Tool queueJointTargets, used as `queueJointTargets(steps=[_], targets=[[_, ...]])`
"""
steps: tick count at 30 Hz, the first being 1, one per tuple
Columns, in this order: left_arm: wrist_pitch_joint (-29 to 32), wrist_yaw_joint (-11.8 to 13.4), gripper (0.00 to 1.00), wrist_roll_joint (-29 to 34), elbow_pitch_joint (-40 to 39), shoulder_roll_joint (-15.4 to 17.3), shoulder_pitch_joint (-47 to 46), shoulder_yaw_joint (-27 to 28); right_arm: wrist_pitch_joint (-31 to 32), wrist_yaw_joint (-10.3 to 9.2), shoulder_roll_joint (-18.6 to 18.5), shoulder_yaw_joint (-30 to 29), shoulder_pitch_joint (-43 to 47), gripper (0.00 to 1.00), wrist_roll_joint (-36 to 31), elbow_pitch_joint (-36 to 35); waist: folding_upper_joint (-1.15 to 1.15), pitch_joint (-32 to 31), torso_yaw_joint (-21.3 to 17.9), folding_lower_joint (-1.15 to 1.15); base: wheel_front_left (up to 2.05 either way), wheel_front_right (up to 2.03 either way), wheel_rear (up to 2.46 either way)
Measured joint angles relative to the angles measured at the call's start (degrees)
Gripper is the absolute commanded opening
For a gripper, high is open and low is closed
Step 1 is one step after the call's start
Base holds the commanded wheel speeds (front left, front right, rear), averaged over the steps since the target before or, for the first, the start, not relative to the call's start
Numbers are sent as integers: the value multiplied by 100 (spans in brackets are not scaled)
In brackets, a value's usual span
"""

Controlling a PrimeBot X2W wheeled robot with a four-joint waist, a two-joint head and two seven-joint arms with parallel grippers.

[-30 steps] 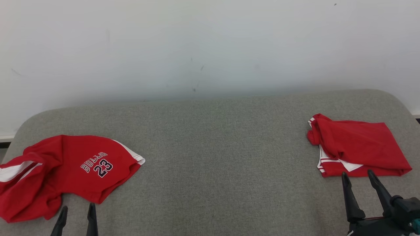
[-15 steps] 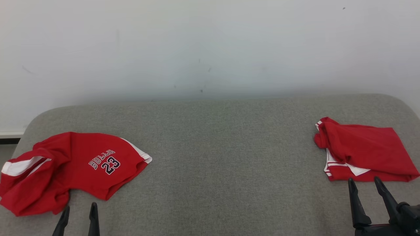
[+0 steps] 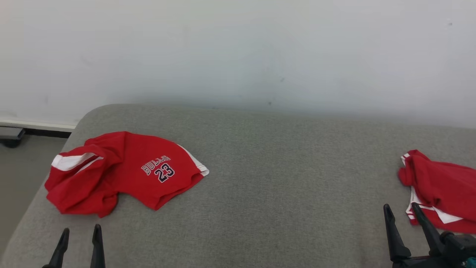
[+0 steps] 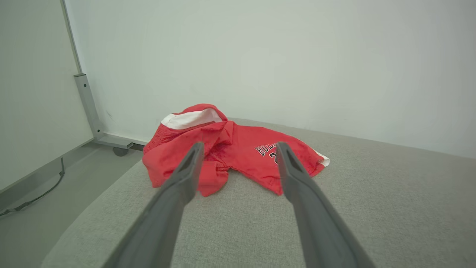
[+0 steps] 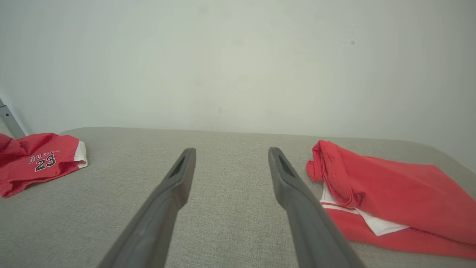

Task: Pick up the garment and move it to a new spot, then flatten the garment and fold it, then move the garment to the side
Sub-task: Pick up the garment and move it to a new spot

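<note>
A crumpled red garment (image 3: 122, 171) with white trim and "BULLS 23" lettering lies on the left part of the grey padded surface (image 3: 282, 178). My left gripper (image 3: 81, 229) stands open just short of it, apart from the cloth. In the left wrist view the garment (image 4: 223, 141) lies ahead beyond the open left gripper (image 4: 240, 145). My right gripper (image 3: 401, 206) is open and holds nothing, close beside a second red garment (image 3: 442, 186) that lies folded at the right edge. In the right wrist view the folded garment (image 5: 383, 190) is right of the gripper (image 5: 231, 150), and the lettered garment (image 5: 33, 163) is far left.
A white wall runs behind the padded surface. Its rounded left corner drops off to a grey floor (image 3: 26, 163). A metal frame post with a caster (image 4: 89, 111) stands on the floor by the wall at the left.
The whole head view has shifted right, so the camera has turned left; the lettered garment now sits nearer the middle and the folded one is cut by the right edge. Both grippers stay open.
</note>
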Motion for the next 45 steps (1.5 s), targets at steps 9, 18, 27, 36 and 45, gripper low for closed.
queueJointTargets(steps=[9, 18, 27, 36, 45], targets=[[44, 49, 100, 108, -253, -1, 148, 304, -1, 366, 197, 302, -810, 100, -260, 227, 0, 154, 1613, 0, 0, 0, 0], [42, 54, 100, 91, -265, -33, 238, 464, 0, 520, 242, 389, -1065, 100, -342, 570, 0, 350, 1862, 1, 0, 0, 0], [42, 55, 100, 90, -257, -60, 227, 452, 0, 604, 272, 372, -1066, 100, -352, 725, 0, 355, 1858, 0, 0, 0, 0], [367, -520, 100, 96, -186, 246, -1046, 36, 0, 704, 291, 366, -1075, 100, -357, 844, 0, 344, 1797, 0, 0, 0, 0], [1281, -1319, 100, -181, 1014, 535, -3570, -458, 0, 684, 136, 242, -849, 100, -452, 719, 0, 432, 1612, 1, 0, 0, 0]])
